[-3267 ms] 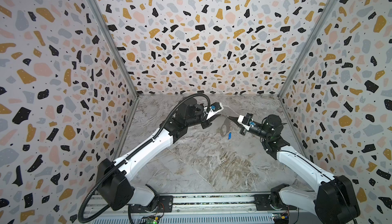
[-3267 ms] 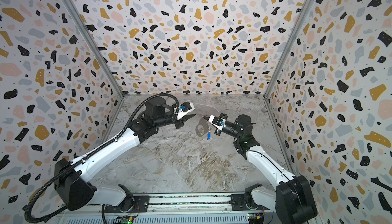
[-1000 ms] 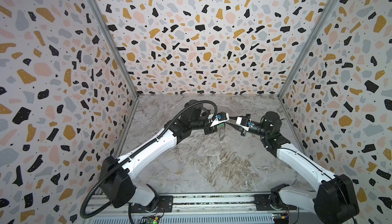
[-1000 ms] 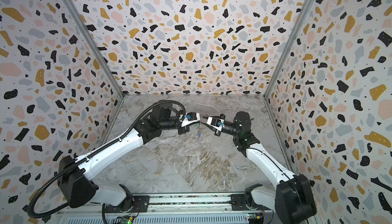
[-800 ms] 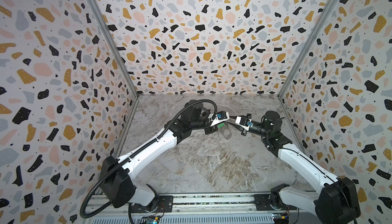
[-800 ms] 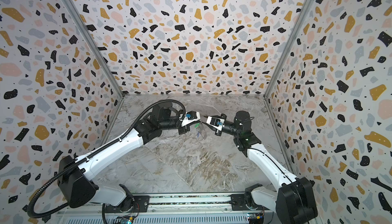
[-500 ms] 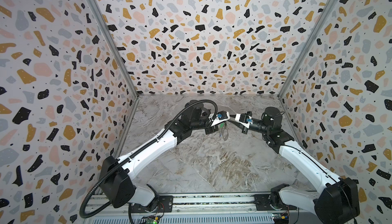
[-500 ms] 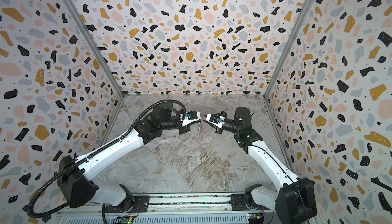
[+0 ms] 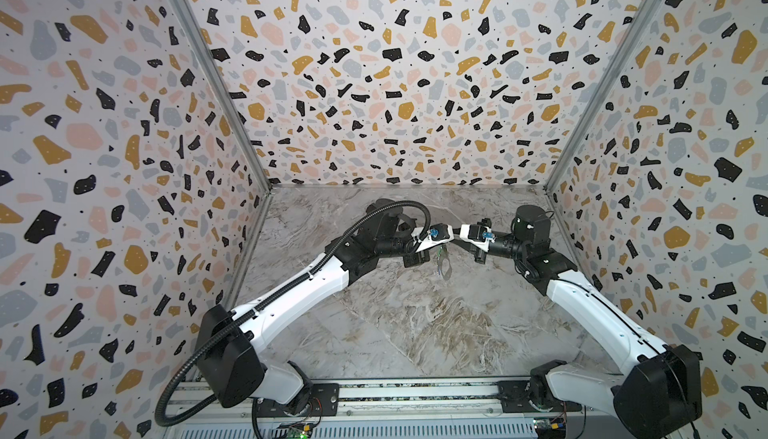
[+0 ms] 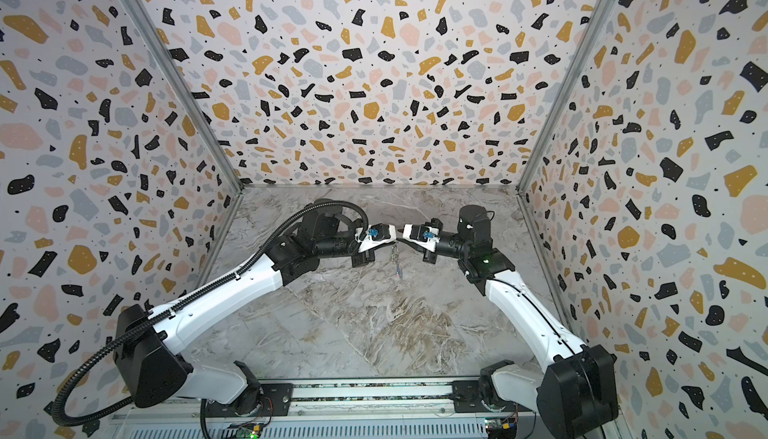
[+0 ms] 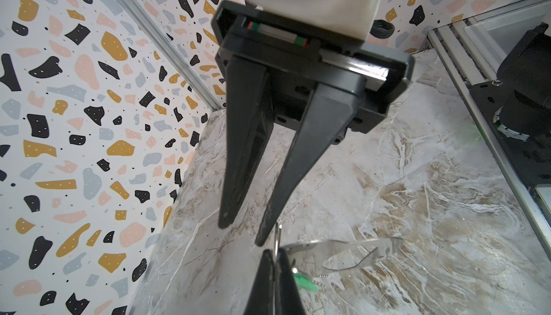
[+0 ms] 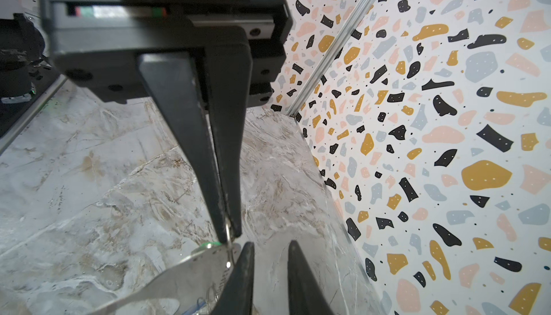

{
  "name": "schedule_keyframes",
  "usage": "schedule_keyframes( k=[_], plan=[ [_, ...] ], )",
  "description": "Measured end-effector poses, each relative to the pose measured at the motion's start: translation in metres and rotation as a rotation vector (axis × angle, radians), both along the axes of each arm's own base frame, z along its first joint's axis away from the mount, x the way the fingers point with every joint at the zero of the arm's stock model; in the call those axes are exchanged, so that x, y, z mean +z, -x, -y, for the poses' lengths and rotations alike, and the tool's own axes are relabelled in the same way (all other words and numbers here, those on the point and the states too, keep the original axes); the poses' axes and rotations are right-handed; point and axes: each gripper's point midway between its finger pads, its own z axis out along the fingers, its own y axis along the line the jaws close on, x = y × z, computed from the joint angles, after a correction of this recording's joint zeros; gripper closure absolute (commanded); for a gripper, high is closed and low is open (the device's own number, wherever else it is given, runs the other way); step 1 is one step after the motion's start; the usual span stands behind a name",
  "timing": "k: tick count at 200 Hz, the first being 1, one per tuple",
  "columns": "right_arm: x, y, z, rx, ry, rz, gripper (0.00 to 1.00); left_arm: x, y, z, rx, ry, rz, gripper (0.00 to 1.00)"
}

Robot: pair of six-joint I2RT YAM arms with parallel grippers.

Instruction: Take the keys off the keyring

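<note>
No maker's name or label can be read anywhere. Fine marks on the flat grey-beige keyring tab (image 11: 351,248) near its ring end are too blurred to make out.

3.3 seconds ago the two arms stood apart, with the tab and a blue tag dangling between them. Now the left gripper has come down and across, and in both top views its tip almost meets the tip of the right gripper above the far middle of the marbled grey bench (image 9: 415,333). One second ago the right wrist sat lower and a little nearer.

The left gripper's black fingers (image 12: 190,149) are pressed together on a thin metal wire ring (image 11: 278,236), which stands up between their tips. The right gripper's fingers (image 11: 238,149) are a narrow gap apart with nothing between them. One tip is just beside the top of the wire ring, and I cannot tell whether it touches.

The tab hangs from the wire ring, clear of the bench, with its shadow on the marble beneath. In a top view its ring end is uppermost at the fingertips, and its long axis (image 9: 445,268) runs from there toward the near rail, ending in the free rounded end. The small key with the green plastic tag (image 11: 304,282) hangs from the same ring, close under the left fingertips and beside the tab.
</note>
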Motion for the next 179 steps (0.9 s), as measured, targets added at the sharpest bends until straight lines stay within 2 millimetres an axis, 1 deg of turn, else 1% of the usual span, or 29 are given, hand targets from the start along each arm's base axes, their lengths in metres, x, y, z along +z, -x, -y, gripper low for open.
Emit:
schedule_keyframes(
  k=[26,46,105,179],
  plan=[
    [-0.011,-0.001,0.007,-0.014,0.034,-0.025,0.76,0.0,-0.002,-0.001,0.008,-0.004,0.007,1.0],
    [-0.016,0.002,0.007,-0.001,0.048,-0.042,0.76,0.0,-0.003,-0.001,0.015,-0.007,0.011,1.0],
    [-0.001,0.013,-0.004,0.061,0.036,-0.019,0.78,-0.001,-0.002,0.0,0.014,-0.012,0.019,1.0],
    [-0.003,0.013,-0.009,0.085,0.044,-0.028,0.86,-0.002,-0.002,0.001,0.02,-0.024,0.035,1.0]
  ],
)
